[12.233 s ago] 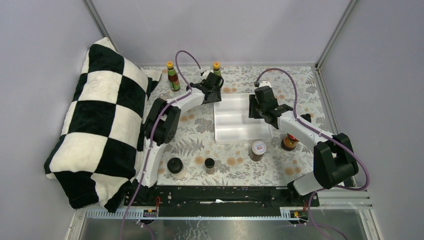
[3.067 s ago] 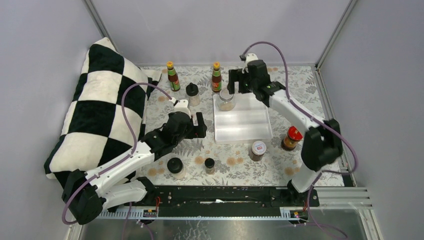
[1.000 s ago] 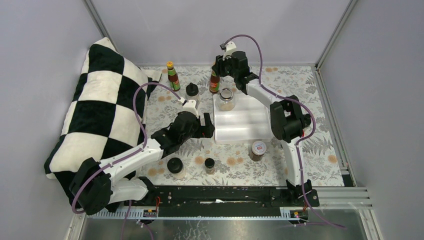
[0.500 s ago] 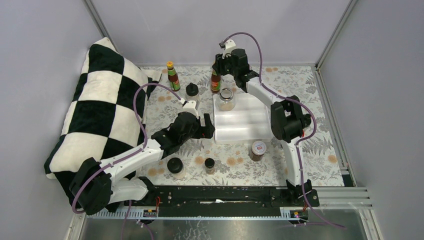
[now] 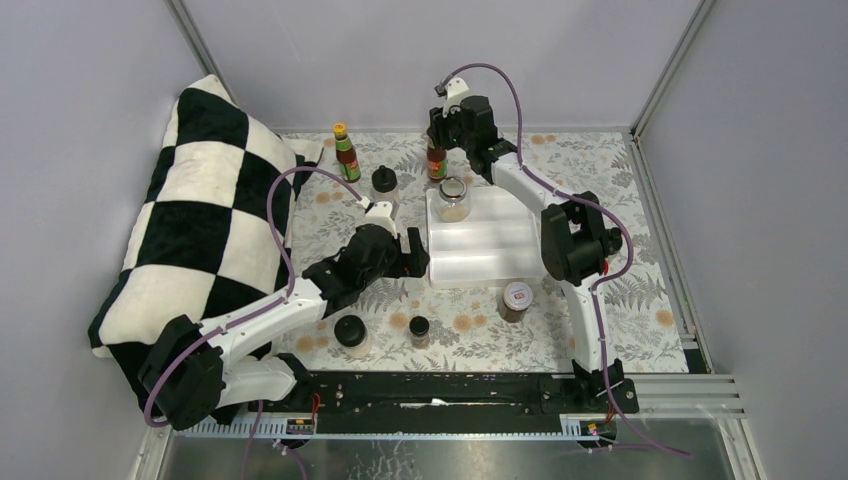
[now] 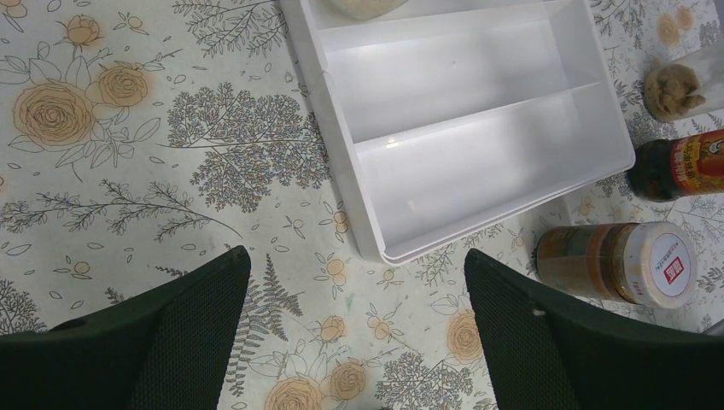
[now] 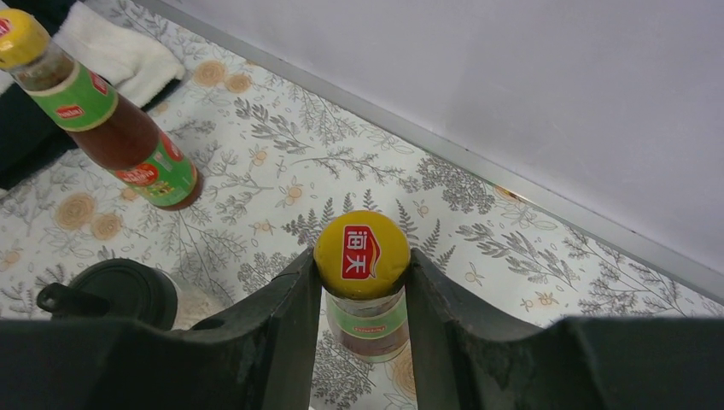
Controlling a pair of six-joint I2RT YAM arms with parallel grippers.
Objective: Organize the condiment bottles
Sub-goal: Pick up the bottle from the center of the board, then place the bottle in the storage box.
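"How many tall bottles?"

"Two. The lone bottle (image 5: 346, 153) stands far back on the tablecloth (image 5: 600, 180). The gripped bottle (image 7: 362, 254) is just beyond the white tray (image 5: 490, 250), its yellow cap pinched between the fingers of the right gripper (image 5: 437, 145)."

"Jars?"

"Seven overhead: the tray jar (image 5: 452, 199) in the far compartment; outside, a far black-lidded jar (image 5: 384, 181), a white-lidded jar (image 5: 516, 298), a near black-lidded jar (image 5: 351, 333), a small dark-lidded jar (image 5: 419, 328) and two partly hidden by the right arm."

"Left gripper (image 6: 356, 254)?"

"Spread wide above the tablecloth beside the tray."
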